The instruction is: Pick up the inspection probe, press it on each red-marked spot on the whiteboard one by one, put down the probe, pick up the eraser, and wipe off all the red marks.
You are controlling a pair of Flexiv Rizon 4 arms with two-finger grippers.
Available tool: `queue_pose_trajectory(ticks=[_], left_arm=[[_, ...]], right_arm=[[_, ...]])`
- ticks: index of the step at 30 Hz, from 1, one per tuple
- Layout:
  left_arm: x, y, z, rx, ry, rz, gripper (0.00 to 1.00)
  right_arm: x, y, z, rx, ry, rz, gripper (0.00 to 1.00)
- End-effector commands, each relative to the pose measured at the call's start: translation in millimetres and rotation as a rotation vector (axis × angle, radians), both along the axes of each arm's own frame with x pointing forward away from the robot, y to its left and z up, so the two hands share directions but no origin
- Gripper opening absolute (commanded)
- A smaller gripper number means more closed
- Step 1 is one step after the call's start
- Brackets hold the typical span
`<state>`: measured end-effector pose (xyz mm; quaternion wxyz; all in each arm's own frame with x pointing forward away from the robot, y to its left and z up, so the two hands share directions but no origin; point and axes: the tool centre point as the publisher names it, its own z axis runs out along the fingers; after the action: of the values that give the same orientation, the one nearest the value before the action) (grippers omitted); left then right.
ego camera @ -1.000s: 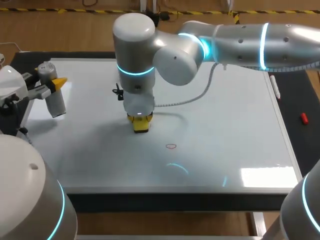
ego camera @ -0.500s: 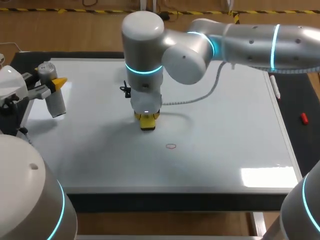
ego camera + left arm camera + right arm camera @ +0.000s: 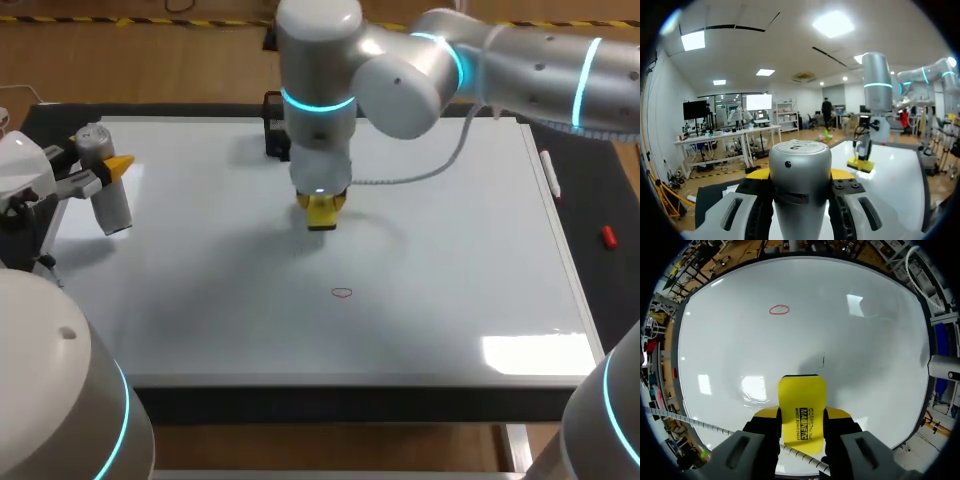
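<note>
the whiteboard is gleaming glossy and smooth, throwing back bright glare. the probe is showing a satin, metal-looking silver shell. the eraser is looking like smooth yellow plastic. the right arm is shining in polished silver casing.

Robotics lab, test-bench setup. Two silver robot arms with glowing cyan joint rings, left arm and right arm, work over a black table that carries one big whiteboard. A coiled cable runs from the right arm's wrist. A marker and a small red piece lie on the table beside the board.
</note>
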<state>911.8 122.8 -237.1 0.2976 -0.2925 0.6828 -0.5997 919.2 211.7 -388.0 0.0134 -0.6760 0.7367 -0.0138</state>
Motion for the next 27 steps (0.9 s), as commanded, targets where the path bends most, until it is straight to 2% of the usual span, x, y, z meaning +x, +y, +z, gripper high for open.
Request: queue_pose_trajectory(ticks=[1, 8, 17, 27], left_arm=[[-0.6, -0.2, 1.3, 0.0, 0.0, 0.002, 0.0], [-0.6, -0.2, 1.3, 0.0, 0.0, 0.002, 0.0], [-0.6, -0.2, 1.3, 0.0, 0.0, 0.002, 0.0], [-0.6, -0.2, 1.3, 0.0, 0.0, 0.002, 0.0]], right_arm=[[10.1, -33.3, 10.1, 0.02, 0.006, -0.019, 0.0], [37.7, -76.2, 10.4, -0.002, 0.019, -0.093, 0.0], [62.1, -121.3, 6.9, -0.021, 0.038, -0.185, 0.0], [72.8, -135.9, 6.4, -0.022, 0.051, -0.22, 0.0]])
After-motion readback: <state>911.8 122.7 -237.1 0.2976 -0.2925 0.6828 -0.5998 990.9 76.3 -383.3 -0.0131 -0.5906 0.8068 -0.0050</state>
